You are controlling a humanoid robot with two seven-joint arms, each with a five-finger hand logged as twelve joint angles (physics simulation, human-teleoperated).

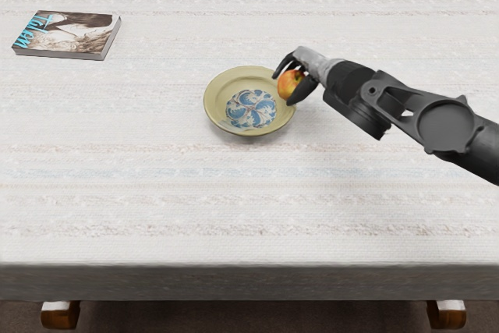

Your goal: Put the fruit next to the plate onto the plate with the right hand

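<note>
The right hand (pixel 295 77) grips the fruit (pixel 290 82) over the plate's (pixel 218 87) right rim; a magazine (pixel 67 33) lies far left on the desk (pixel 249 208).

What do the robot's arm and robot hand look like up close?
Only one arm shows, the right arm: matte dark grey, chunky rounded segments, a big round cap at one joint. Its robot hand has slim black fingers and a lighter grey back. No cables or markings show.
</note>
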